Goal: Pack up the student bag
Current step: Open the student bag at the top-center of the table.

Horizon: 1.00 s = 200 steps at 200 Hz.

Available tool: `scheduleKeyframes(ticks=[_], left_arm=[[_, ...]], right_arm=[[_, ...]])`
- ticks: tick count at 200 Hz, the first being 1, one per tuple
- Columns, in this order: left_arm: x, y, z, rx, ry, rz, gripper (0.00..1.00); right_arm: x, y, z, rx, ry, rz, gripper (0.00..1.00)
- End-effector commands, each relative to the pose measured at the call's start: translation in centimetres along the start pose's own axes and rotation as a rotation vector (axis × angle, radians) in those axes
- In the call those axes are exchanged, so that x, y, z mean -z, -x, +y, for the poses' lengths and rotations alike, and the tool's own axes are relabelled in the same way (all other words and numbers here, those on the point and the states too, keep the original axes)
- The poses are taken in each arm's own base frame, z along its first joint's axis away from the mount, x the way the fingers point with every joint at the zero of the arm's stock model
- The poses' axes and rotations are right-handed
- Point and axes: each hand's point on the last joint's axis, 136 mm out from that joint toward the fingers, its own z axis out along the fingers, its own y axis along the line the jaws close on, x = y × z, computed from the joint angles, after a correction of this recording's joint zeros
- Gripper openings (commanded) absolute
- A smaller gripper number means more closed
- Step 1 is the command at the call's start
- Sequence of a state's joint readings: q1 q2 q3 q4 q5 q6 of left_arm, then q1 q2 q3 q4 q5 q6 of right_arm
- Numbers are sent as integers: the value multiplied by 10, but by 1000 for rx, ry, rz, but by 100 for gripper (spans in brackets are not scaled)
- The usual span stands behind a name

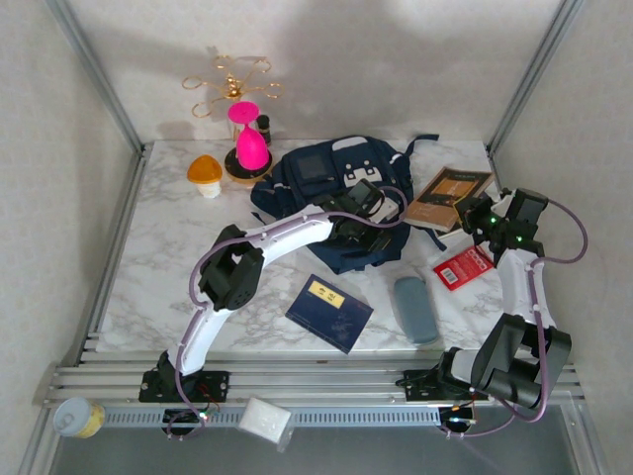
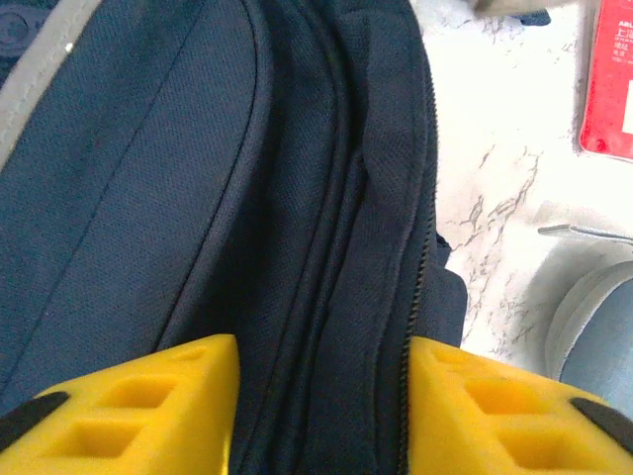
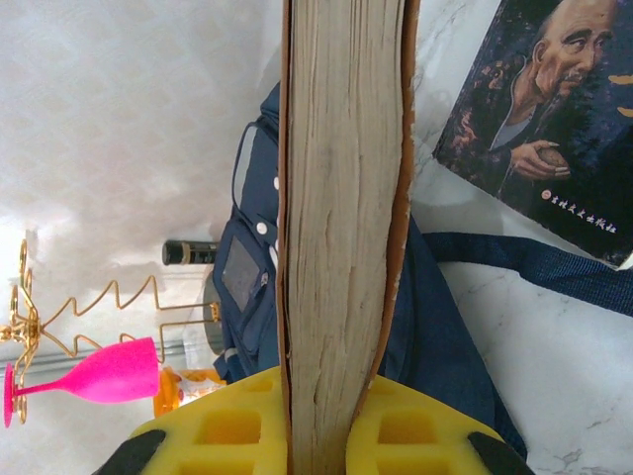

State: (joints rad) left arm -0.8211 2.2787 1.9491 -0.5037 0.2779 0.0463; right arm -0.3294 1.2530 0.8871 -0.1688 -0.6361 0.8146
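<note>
The student bag [image 1: 321, 193], a large navy backpack with pale patches, lies at the back middle of the marble table. My left gripper [image 1: 368, 230] rests on its near right side. In the left wrist view its yellow fingers [image 2: 148, 406] stand apart on either side of a fold of navy fabric [image 2: 326, 297] beside a zip, not pinching it. My right gripper [image 1: 482, 213] is shut on a thick brown-covered book [image 3: 341, 198], held flat just above the table to the right of the bag [image 3: 247, 287]. The same book [image 1: 447, 198] shows from above.
A dark book with an old man's portrait [image 3: 539, 119] lies under the held book, by a bag strap [image 3: 554, 272]. Also here are a red book [image 1: 463, 265], a grey pencil case [image 1: 415, 309], a flat navy book with yellow label [image 1: 329, 312], a pink glass [image 1: 249, 139] and a mushroom figure [image 1: 205, 174].
</note>
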Motion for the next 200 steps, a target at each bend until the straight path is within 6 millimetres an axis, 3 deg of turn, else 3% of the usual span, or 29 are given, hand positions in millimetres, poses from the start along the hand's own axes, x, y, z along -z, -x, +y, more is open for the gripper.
scheduleKeyframes(ticks=[1,33,94,123,146,162,200], left_arm=[[4,7,16,4,48,-3,42],[7,9,20,19,38,-15,36],[-20,-14,27,24,61,63,26],[-16,-7,28,9,68,46,12],[-5,3,30,-5,91,18,0],[8,15,33,-8,119,-13,0],[68,61,45,21,250,-174,0]], right_arm=[[7,3,18,87,67,-19,0],[7,1,16,86,64,-14,0],[5,-1,13,87,64,-11,0],[5,-3,12,85,65,-6,0],[6,-5,10,83,58,-6,0],[8,-6,11,85,55,-1,0],[16,-13,8,94,5,18,0]])
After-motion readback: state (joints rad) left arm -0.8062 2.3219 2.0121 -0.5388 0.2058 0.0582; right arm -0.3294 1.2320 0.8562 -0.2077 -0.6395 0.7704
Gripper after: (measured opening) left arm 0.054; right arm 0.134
